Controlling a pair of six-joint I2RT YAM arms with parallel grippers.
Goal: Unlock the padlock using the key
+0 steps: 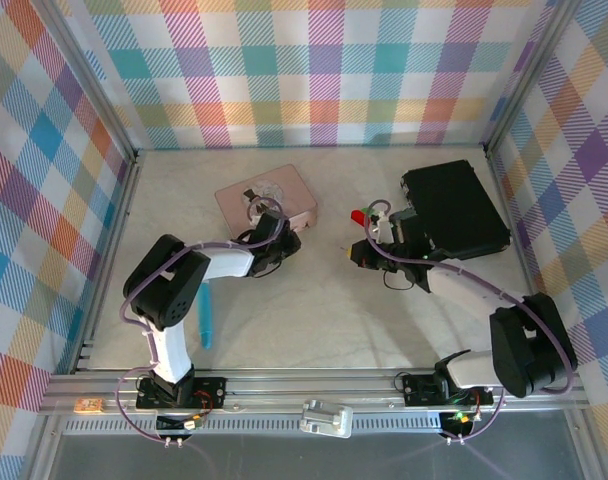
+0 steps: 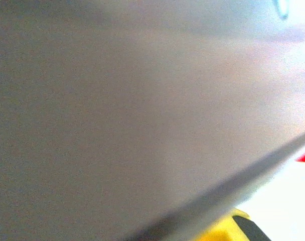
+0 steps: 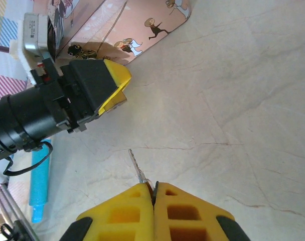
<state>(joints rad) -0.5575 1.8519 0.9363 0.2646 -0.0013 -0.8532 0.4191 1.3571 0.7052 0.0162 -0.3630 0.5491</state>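
My right gripper (image 1: 356, 256) (image 3: 153, 185) is shut on the key (image 3: 136, 167), a thin grey-silver blade that sticks out of the yellow fingertips toward the left arm. My left gripper (image 1: 287, 240) (image 3: 117, 85) sits at the near edge of the pink tin (image 1: 284, 185) (image 3: 142, 25), a short way across the table from the key's tip. Its yellow fingertips (image 3: 116, 74) stand close together, and what lies between them is hidden. The left wrist view is a blur of the tin's side (image 2: 117, 110) with one yellow fingertip (image 2: 225, 230) at the bottom. The padlock is hidden.
A black case (image 1: 454, 205) lies at the back right, just behind the right arm. A small red-and-green block (image 1: 359, 215) sits beside the right wrist. A long light-blue stick (image 1: 205, 320) (image 3: 39, 183) lies by the left arm's base. Checked walls enclose the table.
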